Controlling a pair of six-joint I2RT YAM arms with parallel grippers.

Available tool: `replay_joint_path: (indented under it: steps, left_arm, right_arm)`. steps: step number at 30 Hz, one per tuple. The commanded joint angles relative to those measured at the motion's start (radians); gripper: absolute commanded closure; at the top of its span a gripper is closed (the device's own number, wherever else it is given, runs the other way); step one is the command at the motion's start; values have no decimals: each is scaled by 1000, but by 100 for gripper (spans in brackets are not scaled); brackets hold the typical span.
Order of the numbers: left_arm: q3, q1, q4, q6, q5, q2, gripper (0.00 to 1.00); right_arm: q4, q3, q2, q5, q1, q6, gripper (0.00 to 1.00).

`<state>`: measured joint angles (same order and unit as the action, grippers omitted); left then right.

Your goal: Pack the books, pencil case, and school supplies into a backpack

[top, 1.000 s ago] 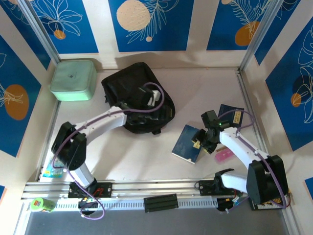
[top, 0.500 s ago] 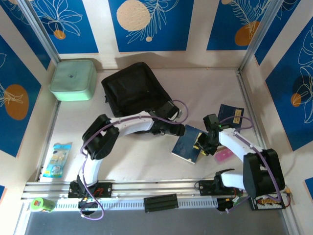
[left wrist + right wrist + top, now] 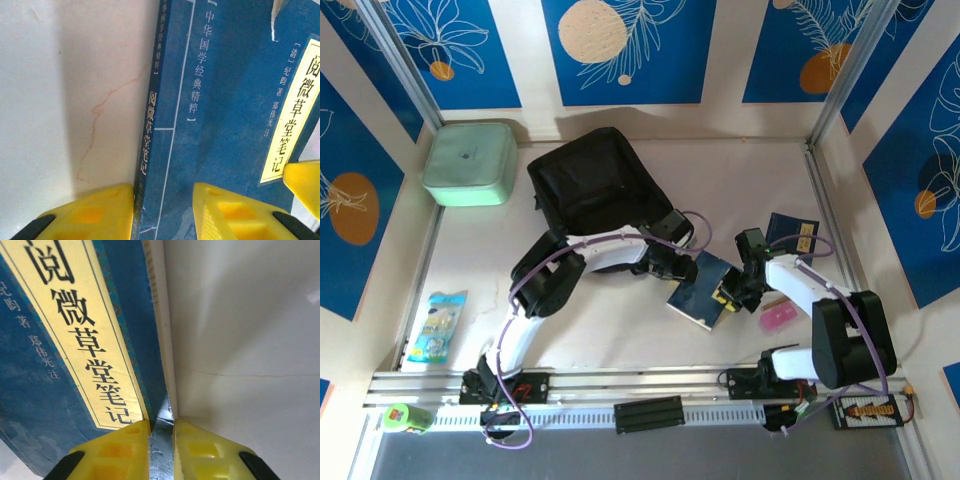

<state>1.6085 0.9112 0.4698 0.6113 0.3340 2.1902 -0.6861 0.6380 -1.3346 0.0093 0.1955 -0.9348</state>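
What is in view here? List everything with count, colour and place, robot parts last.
backpack: one, black, far centre of table
nearer book: one, dark blue, between the grippers
other book: one, dark blue, far right
box: one, mint green, far left corner
packet: one, light blue, near left edge
small pink item: one, pink, right of nearer book
small green object: one, green, near left corner
left gripper: one, yellow, straddling nearer book's spine
right gripper: one, yellow, pinching nearer book's edge
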Motion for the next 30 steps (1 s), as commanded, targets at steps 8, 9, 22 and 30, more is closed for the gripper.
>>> replay_joint_path:
  steps: [8,9,22,30]
  left_arm:
    - [35,-4,-52,-27,257,-20,65]
    - [22,-8,-63,-40,266,-48,66]
    - [-132,-29,-192,-22,307,-167,71]
    - [-79,-36,-130,-37,233,-140,80]
  right_arm:
    - [29,16,-51,-20,-3,24,88]
    - [30,18,-51,-19,-3,25,88]
    - [120,73,-96,-54,29,33,92]
    - [113,86,-90,-22,32,52,92]
